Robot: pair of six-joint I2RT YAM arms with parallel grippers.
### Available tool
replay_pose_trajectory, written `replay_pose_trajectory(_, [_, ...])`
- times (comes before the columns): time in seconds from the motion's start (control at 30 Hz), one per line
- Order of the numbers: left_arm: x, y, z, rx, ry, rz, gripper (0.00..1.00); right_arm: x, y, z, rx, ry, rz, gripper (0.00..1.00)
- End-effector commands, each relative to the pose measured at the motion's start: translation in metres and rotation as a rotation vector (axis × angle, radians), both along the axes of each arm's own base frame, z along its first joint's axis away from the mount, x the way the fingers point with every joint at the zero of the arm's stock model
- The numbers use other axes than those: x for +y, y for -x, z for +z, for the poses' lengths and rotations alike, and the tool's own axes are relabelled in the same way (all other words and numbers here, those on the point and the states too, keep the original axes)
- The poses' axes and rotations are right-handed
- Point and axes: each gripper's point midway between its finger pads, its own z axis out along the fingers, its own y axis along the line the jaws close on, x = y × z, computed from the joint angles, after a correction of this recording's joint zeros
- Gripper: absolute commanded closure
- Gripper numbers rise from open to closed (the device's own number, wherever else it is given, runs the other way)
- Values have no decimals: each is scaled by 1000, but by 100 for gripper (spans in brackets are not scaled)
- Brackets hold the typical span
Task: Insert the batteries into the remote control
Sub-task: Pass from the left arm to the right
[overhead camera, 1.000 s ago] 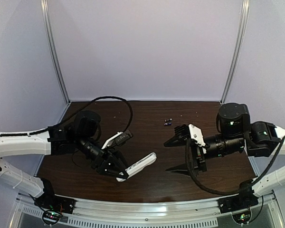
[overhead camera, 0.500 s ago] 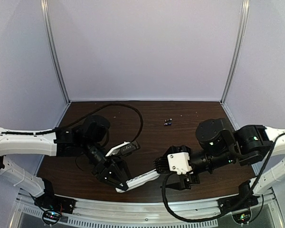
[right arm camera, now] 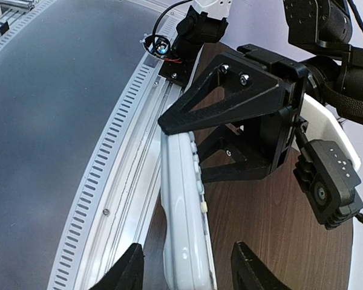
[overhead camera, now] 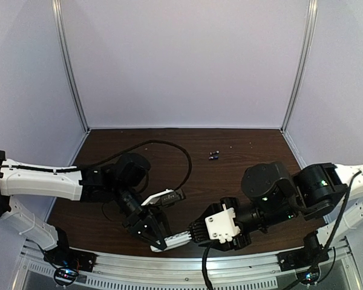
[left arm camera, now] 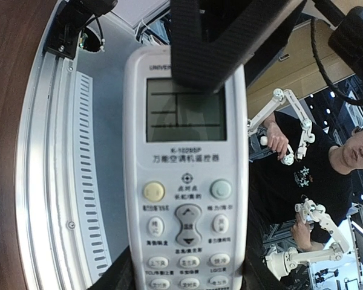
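Note:
The white remote control is held in the air over the table's near edge by my left gripper, which is shut on its lower end. In the left wrist view the remote shows its screen and buttons, clamped between my left gripper's jaws. My right gripper is open around the other end. In the right wrist view the remote is edge-on between the jaws of my right gripper, with a gap on each side. Two batteries lie at the far middle of the table.
The dark wooden table ends at a slotted aluminium rail along its near edge, right below the remote. White walls and corner posts enclose the back and sides. A black cable loops over the left arm.
My right arm has swung left and down from mid-table until its open jaws are round the remote's free end. My left arm has carried the remote a little right and toward the near edge.

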Motion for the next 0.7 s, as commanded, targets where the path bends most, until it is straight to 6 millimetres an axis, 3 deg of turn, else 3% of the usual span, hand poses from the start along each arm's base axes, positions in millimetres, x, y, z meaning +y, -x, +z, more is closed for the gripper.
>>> replay_pose_trajectory(0.0, [-6, 4, 16, -20, 79, -45, 69, -1, -3, 1, -36, 18, -16, 53])
replay_pose_trajectory(0.13, [-6, 4, 19, -22, 90, -48, 69, 1, -3, -1, -49, 27, -22, 61])
replay_pose_trajectory(0.23, [-6, 4, 21, -25, 97, -50, 66, 2, -3, 1, -51, 24, -23, 72])
replay_pose_trajectory(0.27, [-6, 3, 21, -31, 101, -47, 63, 2, -3, 0, -49, 27, -27, 77])
replay_pose_trajectory(0.43, [-8, -2, 24, -96, 123, -1, 26, 4, -5, 2, -26, 19, -61, 100])
replay_pose_trajectory(0.57, [-9, -16, 34, -210, 132, 92, 6, 3, -2, 6, 27, -3, -75, 100])
replay_pose_trajectory(0.67, [-6, -42, 51, -325, 152, 226, 3, 1, -3, 11, 68, -27, -92, 100])
